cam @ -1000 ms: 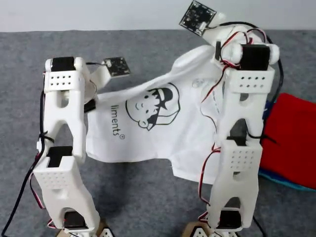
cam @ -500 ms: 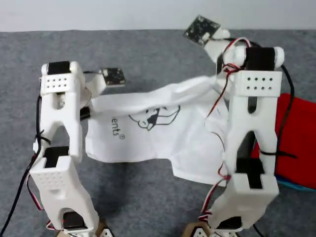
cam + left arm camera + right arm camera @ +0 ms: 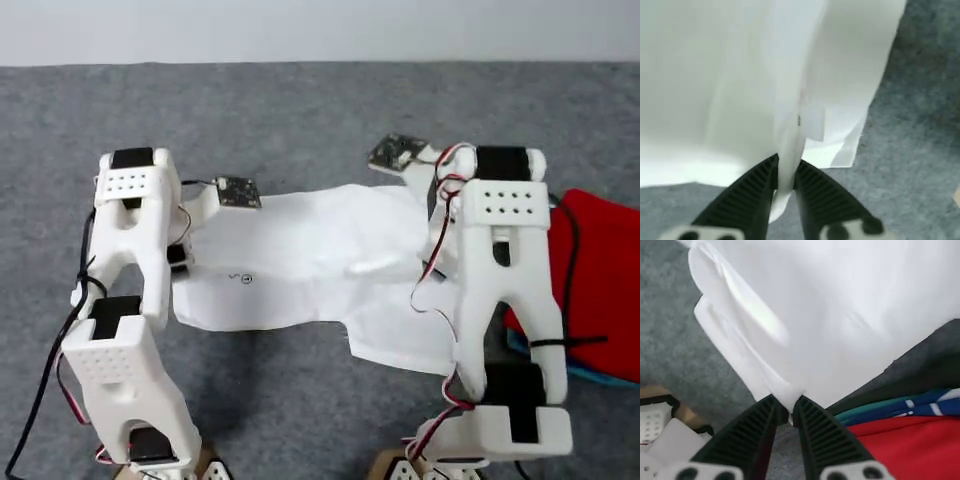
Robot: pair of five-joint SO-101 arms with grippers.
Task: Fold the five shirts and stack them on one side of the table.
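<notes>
White shirt (image 3: 320, 250) lies doubled on grey table (image 3: 300, 120); left hand (image 3: 786, 166), right hand (image 3: 786, 404) each pinch its edge, seemingly tight.

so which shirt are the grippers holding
The white shirt, spread between the arms: the left gripper and the right gripper each pinch an edge of it. The red shirt lies aside, untouched.

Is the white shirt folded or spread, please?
Partly folded: the white shirt doubled over its front, pinched by left gripper and right gripper.
</notes>
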